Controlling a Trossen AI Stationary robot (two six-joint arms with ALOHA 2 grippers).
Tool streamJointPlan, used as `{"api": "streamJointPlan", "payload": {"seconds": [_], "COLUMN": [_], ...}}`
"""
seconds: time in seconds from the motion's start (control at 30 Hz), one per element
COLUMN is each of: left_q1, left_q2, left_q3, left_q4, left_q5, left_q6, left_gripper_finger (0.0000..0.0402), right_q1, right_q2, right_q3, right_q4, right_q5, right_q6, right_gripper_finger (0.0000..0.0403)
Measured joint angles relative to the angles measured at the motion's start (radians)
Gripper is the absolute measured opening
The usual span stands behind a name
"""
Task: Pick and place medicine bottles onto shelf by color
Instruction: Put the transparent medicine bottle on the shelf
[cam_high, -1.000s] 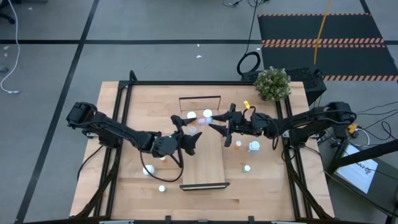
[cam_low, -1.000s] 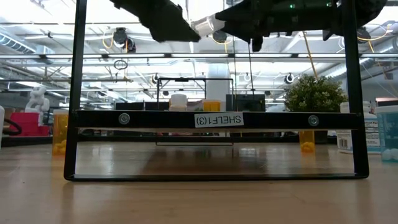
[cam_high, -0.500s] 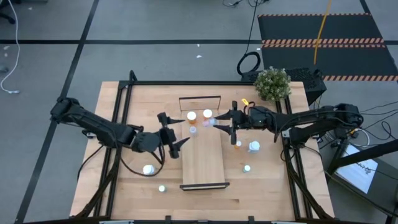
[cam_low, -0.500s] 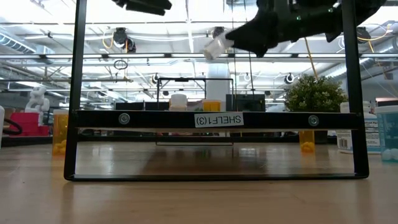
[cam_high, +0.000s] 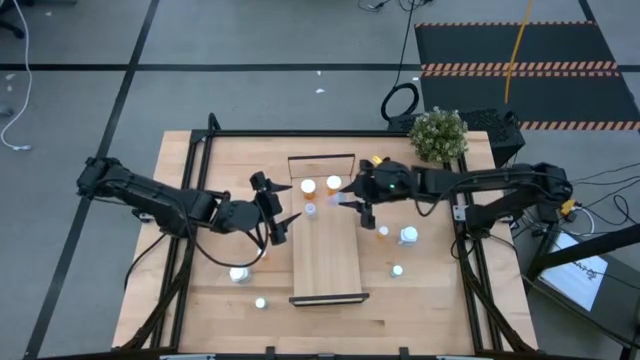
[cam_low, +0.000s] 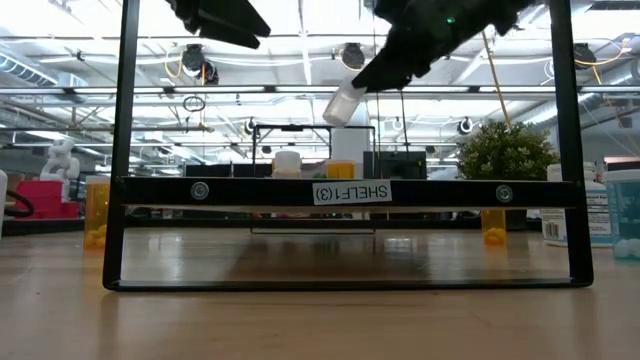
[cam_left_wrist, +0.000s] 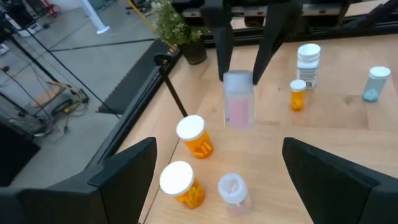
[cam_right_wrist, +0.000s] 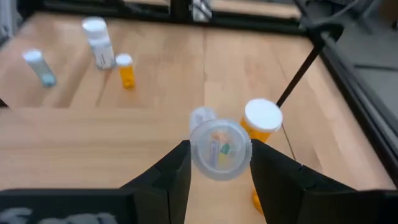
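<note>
The shelf (cam_high: 325, 260) is a long light-wood board with dark end rails, in the middle of the table. My right gripper (cam_high: 350, 199) is shut on a pale clear bottle (cam_high: 338, 199) above the shelf's far end. Two orange bottles with white caps (cam_high: 308, 187) (cam_high: 333, 183) and a pale bottle (cam_high: 310, 209) stand on that far end. My left gripper (cam_high: 277, 205) is open and empty, just left of the shelf's far part. In the left wrist view the held bottle (cam_left_wrist: 238, 106) hangs above those three bottles. My right gripper pinches the pale bottle's cap end between its two fingers (cam_right_wrist: 174, 171), one on each side. The bottle sticks out past the fingertips and slants downward (cam_low: 345, 100). The fingers come from the table's right, tipped down. The bottle is lifted clear of the shelf.
Right of the shelf stand a small orange bottle (cam_high: 383, 232), a larger white bottle (cam_high: 408, 236) and a pale blue one (cam_high: 397, 270). Left of it stand three more bottles (cam_high: 238, 273) (cam_high: 260, 302). A potted plant (cam_high: 438, 133) is at the far right.
My left gripper has drawn back from beside my right gripper toward the table's left edge, clear of the shelf. My right gripper keeps the pale bottle, has tipped downward and has come lower over the shelf's far end.
</note>
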Motion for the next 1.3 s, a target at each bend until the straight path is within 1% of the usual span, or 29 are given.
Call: {"api": "streamJointPlan", "payload": {"seconds": [0.13,0.23,0.3,0.4,0.53,0.73,0.93,1.3], "left_q1": [0.004,0.007,0.009,0.008,0.008,0.008,0.009,0.015], "left_q2": [0.000,0.000,0.000,0.000,0.000,0.000,0.000,0.000], "left_q3": [0.000,0.000,0.000,0.000,0.000,0.000,0.000,0.000], "left_q4": [-0.007,-0.019,-0.022,-0.022,-0.023,-0.026,-0.019,-0.017], "left_q5": [0.017,0.018,0.017,0.017,0.017,0.017,0.017,0.017], "left_q6": [0.002,0.005,0.005,0.009,0.010,0.010,0.016,0.014], "left_gripper_finger": [0.0349,0.0349,0.0349,0.0349,0.0349,0.0349,0.0349,0.0349], "right_q1": [0.000,0.000,0.000,-0.001,-0.002,-0.003,-0.007,-0.025], "right_q2": [0.076,0.134,0.169,0.211,0.247,0.267,0.267,0.267], "right_q3": [0.090,0.140,0.165,0.188,0.191,0.191,0.191,0.191], "right_q4": [-0.102,-0.148,-0.168,-0.205,-0.206,-0.213,-0.242,-0.257], "right_q5": [0.000,-0.001,-0.022,-0.028,-0.049,-0.050,-0.047,-0.042], "right_q6": [-0.045,-0.073,-0.086,-0.089,-0.104,-0.107,-0.146,-0.114], "right_gripper_finger": [0.0143,0.0144,0.0144,0.0144,0.0144,0.0144,0.0144,0.0144]}}
